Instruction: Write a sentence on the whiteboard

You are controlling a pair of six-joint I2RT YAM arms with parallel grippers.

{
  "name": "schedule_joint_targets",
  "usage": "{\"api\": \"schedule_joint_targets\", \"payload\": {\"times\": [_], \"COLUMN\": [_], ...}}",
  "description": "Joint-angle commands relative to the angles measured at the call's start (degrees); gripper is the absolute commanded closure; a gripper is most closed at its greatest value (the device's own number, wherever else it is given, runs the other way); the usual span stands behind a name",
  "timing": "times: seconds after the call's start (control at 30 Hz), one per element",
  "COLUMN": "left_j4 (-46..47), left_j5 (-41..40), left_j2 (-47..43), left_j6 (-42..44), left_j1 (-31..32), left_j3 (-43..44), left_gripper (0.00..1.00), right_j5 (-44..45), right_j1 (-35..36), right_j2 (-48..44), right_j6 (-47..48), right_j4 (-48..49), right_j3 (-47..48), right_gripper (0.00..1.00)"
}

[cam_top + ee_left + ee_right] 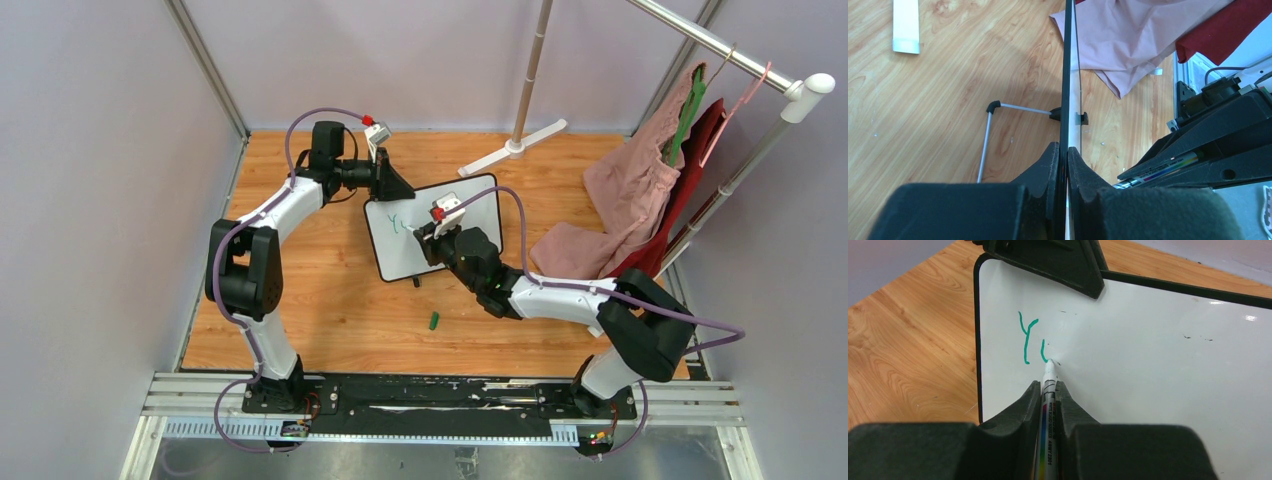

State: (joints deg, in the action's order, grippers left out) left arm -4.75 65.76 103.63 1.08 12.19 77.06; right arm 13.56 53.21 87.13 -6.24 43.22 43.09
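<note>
The whiteboard stands tilted on the wooden table, with its white face towards my right wrist camera. My left gripper is shut on the board's thin black top edge, near its upper left corner. My right gripper is shut on a whiteboard marker. The marker's tip touches the board. Of the sentence, a green "Y" and a short hooked stroke beside it show, small in the top view.
A green marker cap lies on the table in front of the board. Pink cloth and red cloth hang from a rack at the right and spill onto the table. The rack's white foot is behind the board, and the board's wire leg is behind it too.
</note>
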Motion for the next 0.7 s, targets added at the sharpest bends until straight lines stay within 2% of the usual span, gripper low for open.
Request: {"api": "schedule_joint_targets", "payload": {"times": [0.0,0.67], "left_j4": [-1.8,-0.8], "left_j5": [-1.4,-1.3], "left_j2": [-1.1,-1.4], "left_j6": [0.4,-0.2], "left_j1": [0.2,0.2], "left_j3": [-1.6,-2.1], "left_gripper": [1.00,1.00], "right_j5": [2.9,1.0], "right_j1": [-1.5,-1.4], "right_j2": [-0.7,1.0], "right_j6": [0.7,0.6], "right_j4": [-0.4,0.4], "right_j3": [1.0,3.7], "right_gripper": [1.00,1.00]}}
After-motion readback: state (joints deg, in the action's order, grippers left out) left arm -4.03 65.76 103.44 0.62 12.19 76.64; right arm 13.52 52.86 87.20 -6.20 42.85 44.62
